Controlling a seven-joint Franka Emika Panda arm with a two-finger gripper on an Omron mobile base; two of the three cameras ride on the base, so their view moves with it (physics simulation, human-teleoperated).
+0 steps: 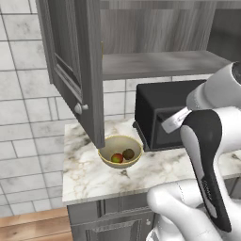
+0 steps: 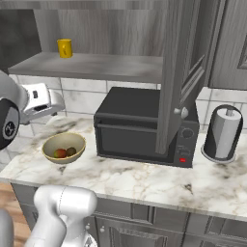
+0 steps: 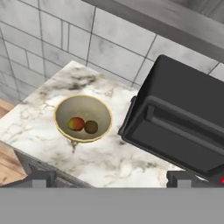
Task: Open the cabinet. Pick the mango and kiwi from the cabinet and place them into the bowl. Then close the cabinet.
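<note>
Both fruits are sitting in the bowl (image 3: pixel 83 118) already, mango (image 3: pixel 75 124) touching kiwi (image 3: pixel 91 127), and the gripper (image 3: pixel 109 178) is hanging above the counter with its jaws spread wide, holding nothing. Farther back, the cabinet (image 1: pixel 155 35) is standing open, so I'm guessing closing comes next. That door (image 1: pixel 77 61) looks stiff and heavy; I'd push on its flat panel instead of pinching the tiny knob (image 1: pixel 79 108).
</note>
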